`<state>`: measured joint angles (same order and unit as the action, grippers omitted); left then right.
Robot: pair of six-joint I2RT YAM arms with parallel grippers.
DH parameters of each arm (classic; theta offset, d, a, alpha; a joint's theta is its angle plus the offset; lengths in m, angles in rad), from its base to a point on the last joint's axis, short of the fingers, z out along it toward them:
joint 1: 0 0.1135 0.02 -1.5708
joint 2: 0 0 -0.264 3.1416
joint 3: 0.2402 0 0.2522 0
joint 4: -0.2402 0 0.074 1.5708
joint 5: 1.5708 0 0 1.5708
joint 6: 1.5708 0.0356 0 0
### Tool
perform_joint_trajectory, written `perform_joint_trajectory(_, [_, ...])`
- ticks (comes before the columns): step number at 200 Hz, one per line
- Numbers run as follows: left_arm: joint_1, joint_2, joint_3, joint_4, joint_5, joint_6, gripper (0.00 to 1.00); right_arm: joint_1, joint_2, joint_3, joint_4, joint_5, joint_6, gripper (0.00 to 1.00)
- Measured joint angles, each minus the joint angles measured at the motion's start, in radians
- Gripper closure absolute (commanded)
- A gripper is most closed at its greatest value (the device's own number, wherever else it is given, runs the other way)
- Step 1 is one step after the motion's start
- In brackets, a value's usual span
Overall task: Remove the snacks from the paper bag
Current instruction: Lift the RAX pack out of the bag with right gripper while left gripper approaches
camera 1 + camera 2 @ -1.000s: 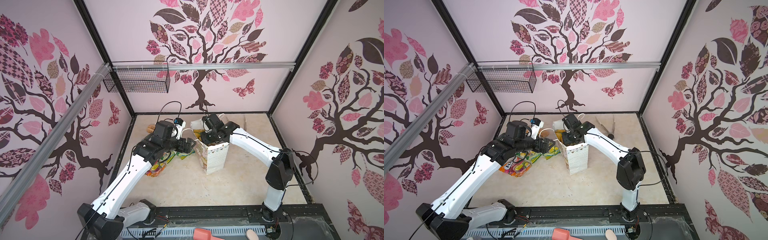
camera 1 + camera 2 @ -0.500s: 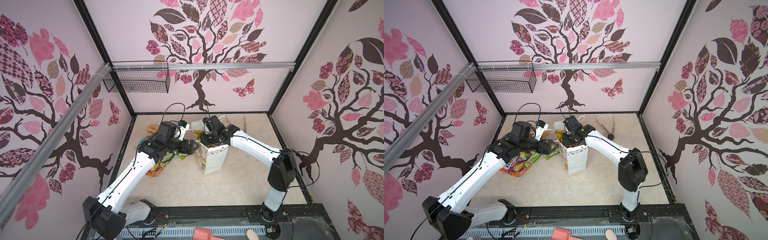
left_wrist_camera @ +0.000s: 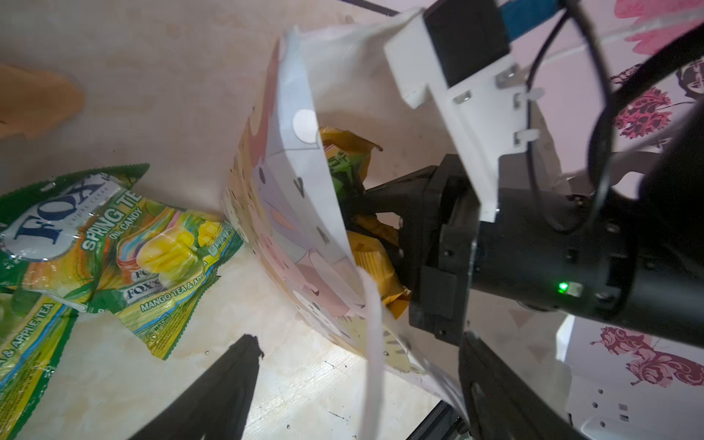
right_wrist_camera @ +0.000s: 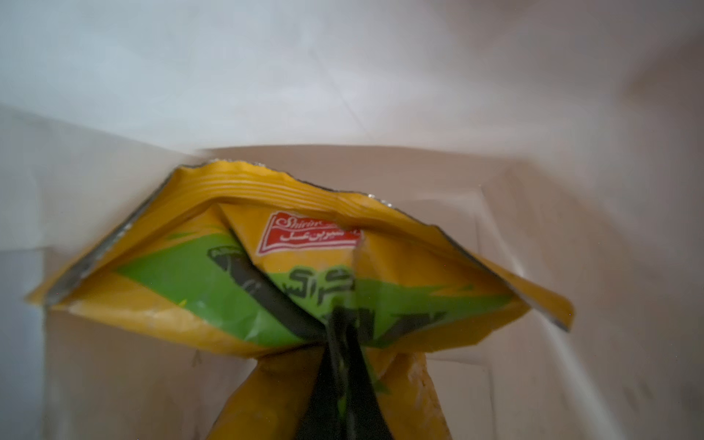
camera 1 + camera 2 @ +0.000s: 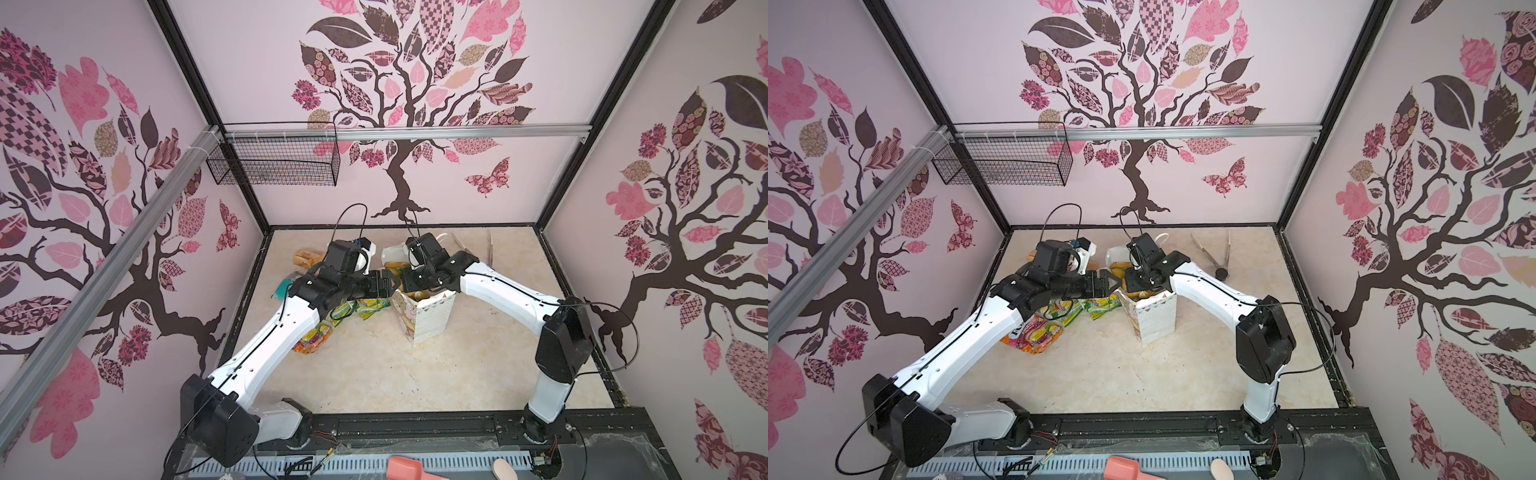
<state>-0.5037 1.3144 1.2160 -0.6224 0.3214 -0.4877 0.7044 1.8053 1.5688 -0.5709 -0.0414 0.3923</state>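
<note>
The white paper bag stands mid-table. My right gripper is down inside it, shut on a yellow-and-green snack packet, which also shows in the bag's mouth. My left gripper is open at the bag's left rim; its fingers straddle the near wall and the white rope handle. Other snacks lie on the table left of the bag: green-and-yellow packets, a yellow-orange one, a teal one and a tan one.
Metal tongs and a small dark jar lie at the back right. A black wire basket hangs on the back wall at the left. A pink scoop lies beyond the front rail.
My left arm has swung right, keeping its gripper at the bag's rim, and its jaws have narrowed a little. The right gripper stays in the bag, still pinching the packet.
</note>
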Motion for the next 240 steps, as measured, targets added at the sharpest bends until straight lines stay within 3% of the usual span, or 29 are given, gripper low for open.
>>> perform_joint_trajectory(42, [-0.002, 0.001, 0.000, -0.001, 0.018, -0.001, 0.23, -0.001, -0.014, 0.001, 0.002, -0.011, 0.018, 1.00])
perform_joint_trajectory(122, [-0.006, -0.026, 0.005, -0.055, -0.032, 0.020, 0.12, -0.001, -0.053, 0.069, -0.034, 0.008, 0.016, 1.00])
perform_joint_trajectory(240, [-0.006, -0.110, 0.158, -0.128, -0.074, -0.010, 0.10, -0.001, -0.109, 0.109, -0.054, 0.031, -0.011, 1.00])
